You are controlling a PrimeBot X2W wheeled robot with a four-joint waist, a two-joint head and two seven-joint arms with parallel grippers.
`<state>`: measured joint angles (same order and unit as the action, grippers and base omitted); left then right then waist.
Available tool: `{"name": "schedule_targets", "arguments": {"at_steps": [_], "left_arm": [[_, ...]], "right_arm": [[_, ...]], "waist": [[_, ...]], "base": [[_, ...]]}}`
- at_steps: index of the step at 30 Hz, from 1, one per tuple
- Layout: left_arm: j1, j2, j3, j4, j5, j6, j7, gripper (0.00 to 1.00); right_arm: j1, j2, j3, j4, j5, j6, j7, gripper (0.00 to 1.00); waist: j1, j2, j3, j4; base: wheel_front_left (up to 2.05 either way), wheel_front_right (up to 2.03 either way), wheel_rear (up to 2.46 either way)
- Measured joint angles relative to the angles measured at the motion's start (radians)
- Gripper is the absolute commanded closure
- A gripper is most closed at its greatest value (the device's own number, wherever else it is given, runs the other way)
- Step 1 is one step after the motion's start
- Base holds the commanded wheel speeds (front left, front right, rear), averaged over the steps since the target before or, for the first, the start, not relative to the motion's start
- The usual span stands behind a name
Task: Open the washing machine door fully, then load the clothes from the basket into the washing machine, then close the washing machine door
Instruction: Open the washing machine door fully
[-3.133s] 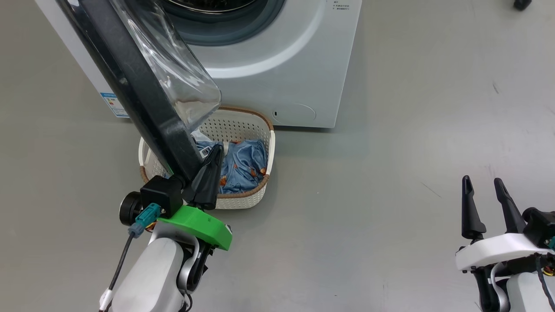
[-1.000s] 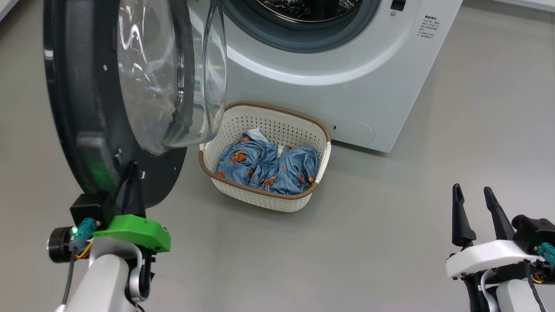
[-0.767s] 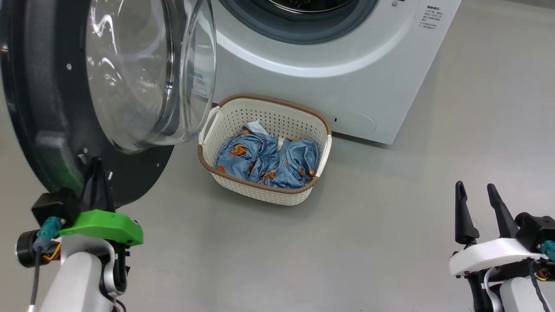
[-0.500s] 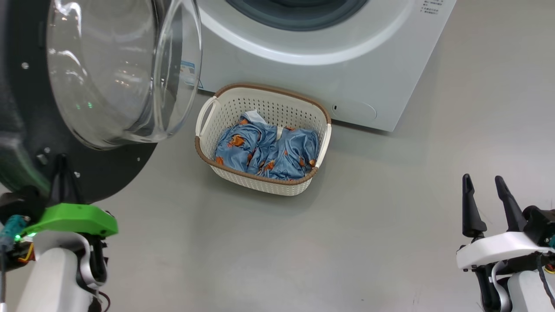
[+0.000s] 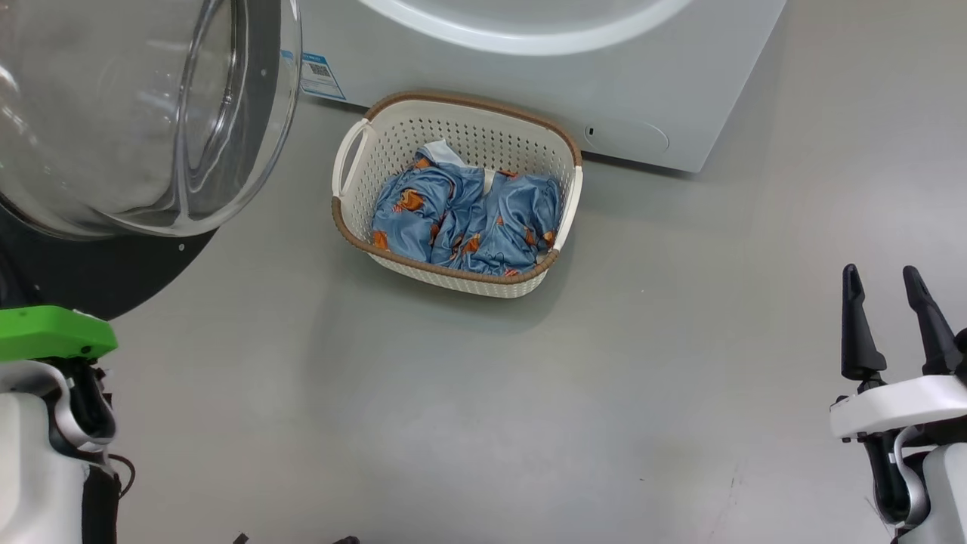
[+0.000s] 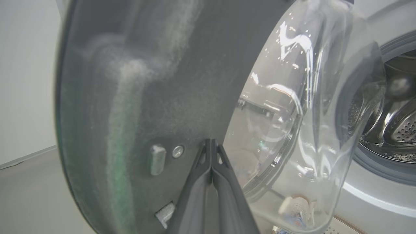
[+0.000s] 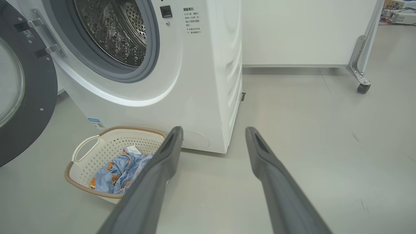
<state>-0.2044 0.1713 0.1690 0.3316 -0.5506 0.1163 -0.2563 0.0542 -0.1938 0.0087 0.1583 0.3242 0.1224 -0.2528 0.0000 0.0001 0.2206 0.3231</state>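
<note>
The washing machine door (image 5: 128, 128) stands swung wide to the left of the washing machine (image 5: 529, 83), its clear glass bowl bulging toward the robot and its black rim running off the head view's left edge. In the left wrist view the left gripper (image 6: 211, 146) is pressed shut, finger against finger with nothing between them, its tips close up against the inner black face of the door (image 6: 146, 81) beside a small screw (image 6: 177, 151); whether they touch that face I cannot tell. The left arm's green bracket (image 5: 53, 332) sits at the lower left of the head view, just below the door's rim. The right gripper (image 5: 884, 279) hangs over the bare grey floor (image 5: 529, 415) at the lower right, its jaws spread wide and empty, well apart from everything else. The basket (image 5: 468, 125) rests on the floor just in front of the machine's lower front panel, near the blue label sticker (image 5: 319, 74). The clothes (image 5: 468, 219), crumpled light-blue satin with orange figures and a scrap of white trim, lie inside it. The right wrist view shows, at its upper left, the open steel drum (image 7: 113, 29), ringed by the grey gasket (image 7: 149, 48), with the basket (image 7: 107, 146) below it and a castor (image 7: 362, 87) under a white panel beyond.
</note>
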Motion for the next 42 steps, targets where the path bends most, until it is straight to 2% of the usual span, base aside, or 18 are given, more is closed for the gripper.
{"name": "schedule_targets", "arguments": {"at_steps": [15, 27, 34, 42], "left_arm": [[-0.108, -0.011, 0.118, 0.084, -0.025, 0.000, 0.000, 1.00], [-0.139, 0.003, 0.146, 0.151, -0.023, 0.000, 0.000, 1.00], [-0.155, 0.003, 0.149, 0.156, 0.007, -0.005, 0.000, 1.00], [-0.154, 0.001, 0.140, 0.134, 0.068, -0.038, 0.000, 1.00]], "right_arm": [[-0.010, -0.064, -0.004, -0.010, 0.001, 0.000, 0.000, 0.00], [-0.017, -0.087, 0.018, -0.010, 0.010, 0.000, 0.000, 0.00], [-0.027, -0.090, 0.013, -0.008, 0.013, 0.000, 0.000, 0.00], [-0.027, -0.058, 0.014, 0.005, 0.036, 0.000, 0.000, 0.00]], "waist": [[0.0000, 0.0000, 0.069, 0.035], [0.0000, 0.0000, 0.079, 0.031], [0.0001, 0.0000, 0.080, 0.025], [0.0000, 0.0000, 0.049, 0.019]], "base": [[0.00, 0.00, 0.00], [0.00, 0.00, 0.00], [0.00, 0.00, 0.00], [0.00, 0.00, 0.00]]}}
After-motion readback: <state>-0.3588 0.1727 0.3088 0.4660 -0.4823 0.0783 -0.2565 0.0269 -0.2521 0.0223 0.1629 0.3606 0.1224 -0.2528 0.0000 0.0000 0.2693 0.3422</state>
